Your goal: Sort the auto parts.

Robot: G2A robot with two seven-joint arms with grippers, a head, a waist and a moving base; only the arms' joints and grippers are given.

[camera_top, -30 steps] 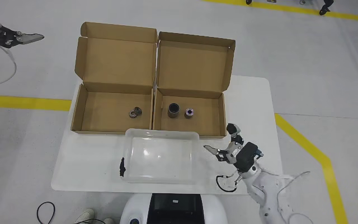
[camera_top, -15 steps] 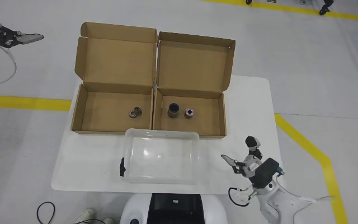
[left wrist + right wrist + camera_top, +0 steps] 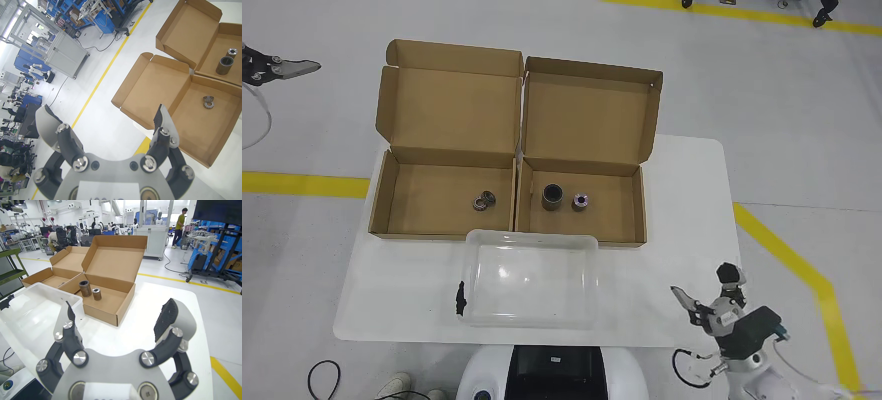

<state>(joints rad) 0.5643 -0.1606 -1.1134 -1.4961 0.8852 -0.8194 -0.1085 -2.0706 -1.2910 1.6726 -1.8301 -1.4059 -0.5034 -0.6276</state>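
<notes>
Parts are all in the cartons as far as I can find: a pair of bearings (image 3: 482, 200) touching each other in the left box (image 3: 422, 215), and a dark sleeve (image 3: 552, 195) standing upright just beside a smaller bushing (image 3: 580, 201) in the right box (image 3: 617, 215). I read that split as ring-shaped pieces on one side and cylinders on the other, so the sorting looks close to finished. Both lids lean back, away from me, which leaves the near walls as the only edges to cross. The clear tray (image 3: 532, 234) sits just in front of both boxes, with a black scrap (image 3: 460, 297) at its left rim. My right gripper (image 3: 703, 284) hangs over the table's (image 3: 687, 200) near right corner, fingers spread and nothing between them. A stretch of white tabletop lies between it and the right box. My left gripper (image 3: 102, 107) is well off the table over the floor, jaws apart and bare. For any further reach I would watch the table edge and the left box's side flap.
</notes>
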